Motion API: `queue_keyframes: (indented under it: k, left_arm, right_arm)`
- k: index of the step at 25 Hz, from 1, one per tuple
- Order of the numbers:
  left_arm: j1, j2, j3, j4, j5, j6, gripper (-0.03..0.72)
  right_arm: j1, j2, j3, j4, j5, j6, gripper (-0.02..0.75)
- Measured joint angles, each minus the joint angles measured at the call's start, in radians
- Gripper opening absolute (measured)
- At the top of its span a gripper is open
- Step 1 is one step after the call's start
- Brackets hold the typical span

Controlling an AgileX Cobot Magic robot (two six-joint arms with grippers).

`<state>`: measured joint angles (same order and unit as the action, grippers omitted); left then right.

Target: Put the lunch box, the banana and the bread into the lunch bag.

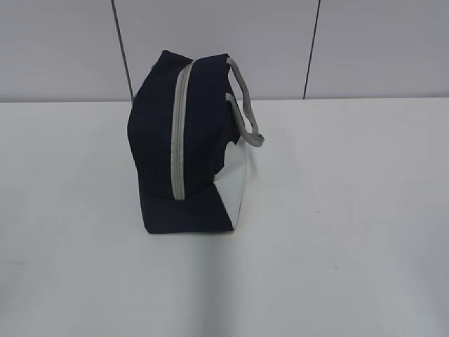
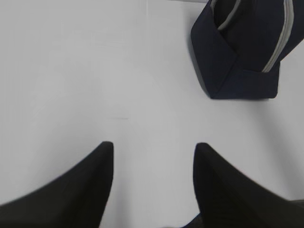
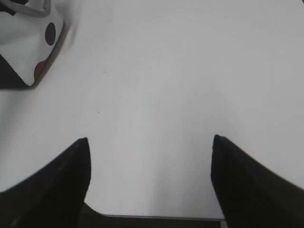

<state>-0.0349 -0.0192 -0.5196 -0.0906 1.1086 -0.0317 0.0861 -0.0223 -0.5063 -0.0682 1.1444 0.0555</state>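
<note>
The navy lunch bag stands on the white table, its grey zipper closed along the end that faces the exterior camera. The left wrist view catches the lunch bag at top right; in the right wrist view only a white spotted corner of the lunch bag shows at top left. My left gripper is open over bare table, well short of the bag. Farther out, my right gripper stands wide open with nothing between its fingers. Lunch box, banana and bread are out of view. Neither arm appears in the exterior view.
The white table spreads around the bag on all sides. A grey panelled wall runs behind it. The bag's grey strap handles hang off its right side.
</note>
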Motion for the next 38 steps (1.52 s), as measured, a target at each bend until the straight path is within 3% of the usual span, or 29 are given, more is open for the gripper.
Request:
queue_keyframes:
  k: [38]
  left_arm:
    - [0.0,0.0,0.0,0.016,-0.001,-0.015,0.37]
  right_arm:
    - [-0.002,0.0,0.0,0.0,0.0,0.013,0.584]
